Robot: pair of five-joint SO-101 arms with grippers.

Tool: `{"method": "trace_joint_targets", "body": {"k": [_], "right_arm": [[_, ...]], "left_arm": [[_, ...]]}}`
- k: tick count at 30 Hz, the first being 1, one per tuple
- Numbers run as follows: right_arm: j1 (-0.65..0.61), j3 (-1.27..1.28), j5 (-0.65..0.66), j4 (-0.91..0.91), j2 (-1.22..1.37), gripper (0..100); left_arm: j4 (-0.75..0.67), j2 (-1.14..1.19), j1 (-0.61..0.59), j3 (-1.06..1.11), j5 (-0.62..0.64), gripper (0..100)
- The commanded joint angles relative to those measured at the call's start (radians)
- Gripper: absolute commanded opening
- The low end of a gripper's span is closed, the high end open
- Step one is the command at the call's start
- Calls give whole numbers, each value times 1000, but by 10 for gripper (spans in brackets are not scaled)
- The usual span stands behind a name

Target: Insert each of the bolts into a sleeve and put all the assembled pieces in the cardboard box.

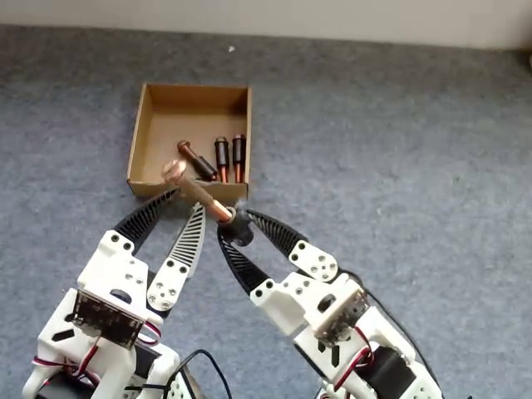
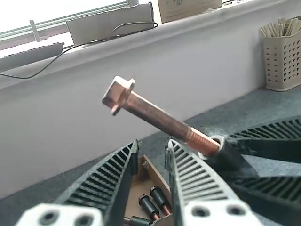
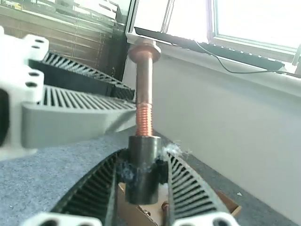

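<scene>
Pinching the sleeve (image 3: 142, 169), right gripper (image 3: 143, 153) — wrist view reveals bolt (image 3: 144, 89) threads

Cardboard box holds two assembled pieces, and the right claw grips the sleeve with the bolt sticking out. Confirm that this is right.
Wrong on the count: the cardboard box holds three assembled pieces, not two, as the high view shows. The rest stands: the right claw grips the sleeve with the bolt sticking out.
</scene>
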Motion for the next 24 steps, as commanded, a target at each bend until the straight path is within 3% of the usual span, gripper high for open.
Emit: {"method": "trace_joint_targets", "body": {"k": [1,6,10,15,21,24], "right_arm": [[10,-77,11,-68,-15,4],[10,-110,9,-82,-16,4],[10,-156,9,-51,-16,4],[-8,-234,3,22,-16,4],[-110,-248,3,59,-16,4],[-117,-245,2,58,-16,4]], "left_arm": [[3,-10,15,-45,6,115],[-2,-10,10,-28,5,115],[-15,-10,-85,13,9,115],[-209,-10,-189,96,14,114],[-393,-8,-194,104,83,59],[-419,-8,-177,61,91,56]]}}
